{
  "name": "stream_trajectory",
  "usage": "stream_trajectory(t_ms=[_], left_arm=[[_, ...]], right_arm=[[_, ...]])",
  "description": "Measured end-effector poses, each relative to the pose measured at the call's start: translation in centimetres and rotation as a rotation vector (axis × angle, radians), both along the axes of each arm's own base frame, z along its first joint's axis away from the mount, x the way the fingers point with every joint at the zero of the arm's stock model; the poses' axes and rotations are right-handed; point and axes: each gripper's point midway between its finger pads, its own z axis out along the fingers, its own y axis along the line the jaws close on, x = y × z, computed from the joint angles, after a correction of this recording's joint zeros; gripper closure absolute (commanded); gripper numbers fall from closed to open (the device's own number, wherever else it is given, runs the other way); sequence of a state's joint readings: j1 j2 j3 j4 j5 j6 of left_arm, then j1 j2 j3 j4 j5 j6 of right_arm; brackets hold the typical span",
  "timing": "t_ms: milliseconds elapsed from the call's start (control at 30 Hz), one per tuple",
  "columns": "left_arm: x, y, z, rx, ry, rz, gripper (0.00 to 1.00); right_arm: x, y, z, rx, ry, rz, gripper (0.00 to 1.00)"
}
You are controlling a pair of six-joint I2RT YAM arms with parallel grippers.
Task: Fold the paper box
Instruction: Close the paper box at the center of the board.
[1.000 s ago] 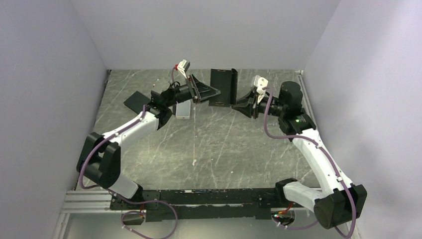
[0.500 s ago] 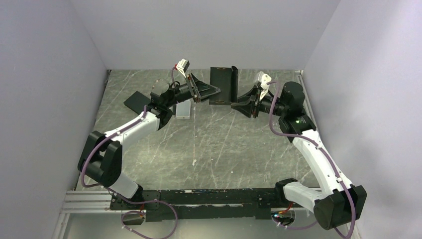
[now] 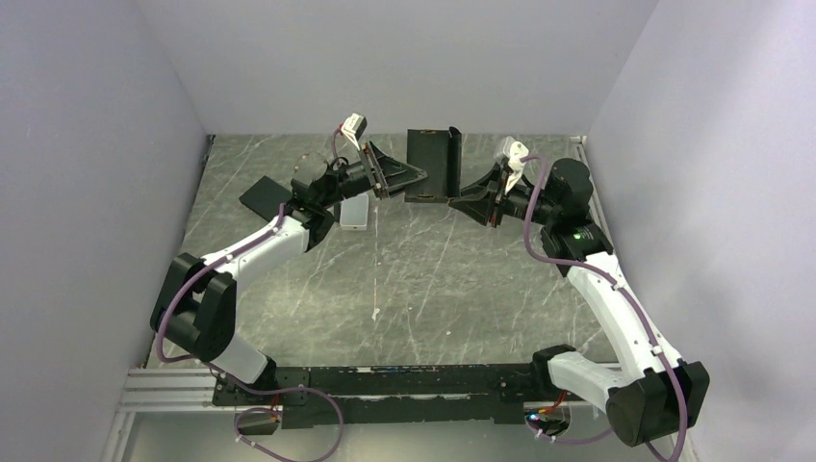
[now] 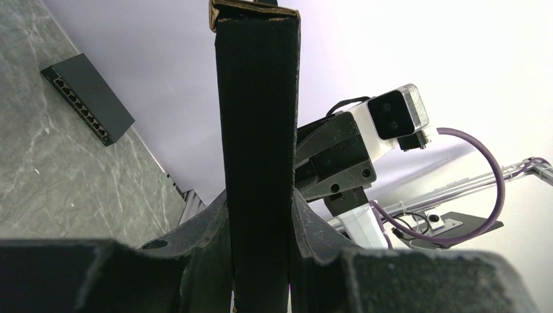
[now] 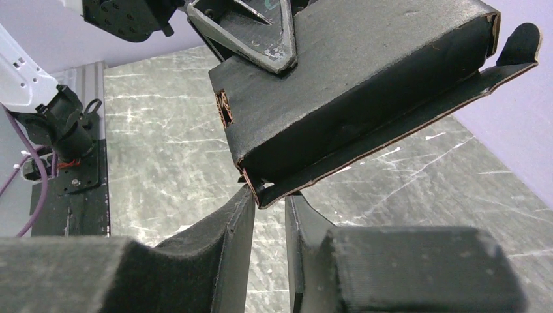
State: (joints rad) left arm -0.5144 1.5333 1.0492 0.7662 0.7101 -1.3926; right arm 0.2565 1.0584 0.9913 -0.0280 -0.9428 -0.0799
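- Your left gripper [image 4: 259, 208] clamps the paper box [image 3: 430, 166], long axis running across the way its jaws point.
- Your right gripper [image 5: 269, 202]: flap [image 5: 404, 124] corner at the jaw tips (grip cannot be told).

I have my left arm [image 3: 260, 245] stretched to the left side of the matte black cardboard box [image 3: 431, 159], left gripper [image 4: 259, 215] clamped on its wall, and my right arm [image 3: 606, 289] at its lower right corner, right gripper [image 5: 269, 199] jaws narrowly parted about a flap edge.
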Motion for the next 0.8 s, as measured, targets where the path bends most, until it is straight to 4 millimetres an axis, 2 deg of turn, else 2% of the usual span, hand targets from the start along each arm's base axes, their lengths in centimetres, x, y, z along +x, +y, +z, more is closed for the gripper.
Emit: stream_trajectory(t_ms=[300, 800], left_arm=[[0.0, 0.01, 0.05, -0.004, 0.005, -0.001, 1.0], [0.47, -0.21, -0.29, -0.018, 0.021, -0.002, 1.0]], right_arm=[[-0.06, -0.01, 0.07, 0.018, 0.037, -0.007, 0.85], [0.15, -0.01, -0.1, 0.049, 0.075, -0.041, 0.92]])
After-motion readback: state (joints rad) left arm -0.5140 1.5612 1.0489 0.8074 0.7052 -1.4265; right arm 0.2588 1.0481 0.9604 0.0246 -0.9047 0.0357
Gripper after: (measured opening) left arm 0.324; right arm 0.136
